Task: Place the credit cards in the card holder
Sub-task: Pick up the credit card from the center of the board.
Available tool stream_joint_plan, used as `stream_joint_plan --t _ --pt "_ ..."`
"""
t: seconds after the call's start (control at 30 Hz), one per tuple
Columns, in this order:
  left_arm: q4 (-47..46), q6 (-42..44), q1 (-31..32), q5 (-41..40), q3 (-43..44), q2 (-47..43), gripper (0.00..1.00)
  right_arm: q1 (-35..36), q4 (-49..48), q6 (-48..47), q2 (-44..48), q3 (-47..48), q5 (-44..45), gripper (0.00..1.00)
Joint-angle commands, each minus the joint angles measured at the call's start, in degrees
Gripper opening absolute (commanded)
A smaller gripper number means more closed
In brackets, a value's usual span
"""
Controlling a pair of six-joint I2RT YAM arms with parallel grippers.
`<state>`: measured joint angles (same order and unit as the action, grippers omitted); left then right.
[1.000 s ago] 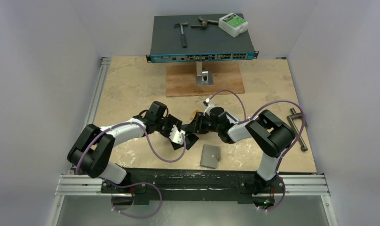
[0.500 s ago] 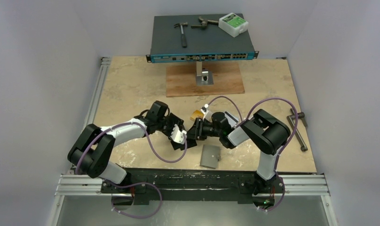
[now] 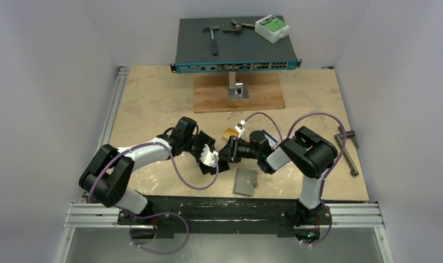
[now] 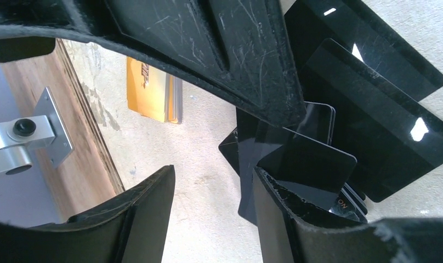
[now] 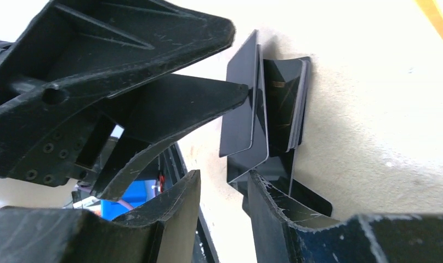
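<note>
Centrally, the left gripper [image 4: 214, 181] and the right gripper [image 5: 223, 186] meet nose to nose over a loose, fanned pile of black cards [image 5: 242, 118]. The step in hand appears to be picking a card up from that pile. To do it well, one claw should pin the pile while the other closes on a single card edge. It should then pull along the card's length so the neighbouring cards do not drag out.

The left gripper's jaws are parted, with bare table [image 4: 208, 142] showing between them. The dark cards lie just beside one finger, not between the two. The right gripper is parted too, more narrowly, with nothing clearly clamped. The fanned cards sit just beyond its fingertips, and a left finger's tip appears to touch the outermost card.

A stack of orange-yellow cards [image 4: 152, 90] rests on the table just behind the grippers. The grey card holder [image 3: 245, 182] lies flat and apart from both claws, near the table's front edge.
</note>
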<state>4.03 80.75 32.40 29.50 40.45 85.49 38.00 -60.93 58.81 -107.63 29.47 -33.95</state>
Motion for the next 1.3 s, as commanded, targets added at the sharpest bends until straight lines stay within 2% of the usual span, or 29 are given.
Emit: stream_joint_plan --t 0.0,0.2,0.37,0.5,0.7,0.77,0.83,0.9,1.1,1.27 --pt "1.37 -2.66 0.31 2.0 2.71 -0.64 0.54 -1.15 5.63 -2.04 0.45 1.69 2.74 0.38" --pt "3.82 -6.16 0.34 1.16 3.67 -2.09 0.54 -1.87 21.02 -7.03 2.79 4.83 9.8 0.38" --pt "8.87 -14.81 -0.72 -1.65 8.66 -2.76 0.53 -1.77 31.48 -11.62 6.14 8.29 16.45 0.42" --pt "18.18 -17.04 -4.36 -1.17 13.45 -3.14 0.53 -1.7 35.95 -14.06 8.73 9.36 19.25 0.47" --pt "22.35 -18.14 -9.26 -0.84 9.6 -7.41 0.55 -1.25 37.34 -16.17 14.4 8.66 21.06 0.46" --pt "28.38 -23.7 -10.16 -0.66 11.72 -6.98 0.58 0.12 38.48 -17.31 15.49 10.14 22.45 0.43" --pt "36.86 -31.33 -11.36 0.32 17.68 -2.13 0.58 1.96 39.7 -18.1 15.58 12.25 23.31 0.4" --pt "40.62 -38.48 -13.32 3.12 21.75 1.09 0.58 3.51 40.15 -18.37 14.42 13.96 23.3 0.36" --pt "31.88 -56.52 -15.97 7.08 20.13 2.31 0.58 6.28 40.09 -17.87 10.97 16.42 22.47 0.22" --pt "31.81 -62.81 -16.77 7.09 21.54 6.68 0.57 7.75 42.33 -18.95 10.27 17.37 23.73 0.18"
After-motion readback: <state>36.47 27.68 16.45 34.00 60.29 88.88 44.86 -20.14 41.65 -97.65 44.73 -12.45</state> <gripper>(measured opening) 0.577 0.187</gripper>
